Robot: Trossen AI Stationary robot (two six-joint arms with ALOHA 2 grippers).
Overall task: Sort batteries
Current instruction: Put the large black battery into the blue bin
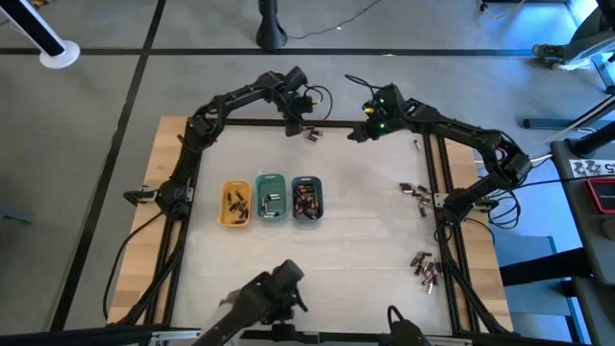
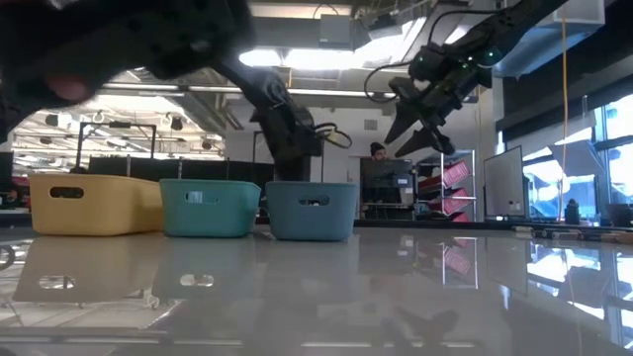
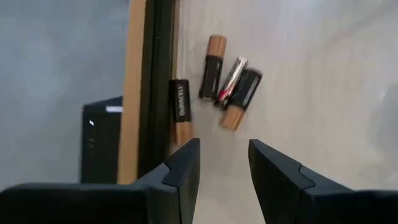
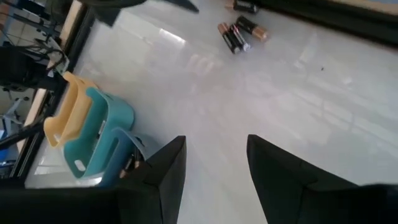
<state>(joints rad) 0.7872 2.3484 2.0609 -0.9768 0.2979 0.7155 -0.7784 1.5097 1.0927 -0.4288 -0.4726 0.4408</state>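
Note:
A small cluster of batteries [image 3: 227, 78] lies on the white table near its far edge, and one more battery [image 3: 181, 111] lies against the dark frame rail. My left gripper [image 1: 306, 123] hangs just above them, open, fingers [image 3: 186, 168] pointing steeply down with nothing between. The same cluster [image 4: 239, 31] shows in the right wrist view. My right gripper [image 1: 357, 135] hovers open to the right of the cluster, high above the table [image 2: 420, 119]. More batteries lie in the yellow tray [image 1: 235, 204], the teal tray [image 1: 271, 197] and the grey-blue tray [image 1: 307, 198].
Loose batteries lie in two groups near the table's right edge [image 1: 415, 192] [image 1: 425, 264]. The three trays stand side by side left of the middle [image 2: 208, 206]. A dark frame rail [image 3: 155, 81] borders the table's far edge. A person sits in the room beyond [image 2: 378, 150].

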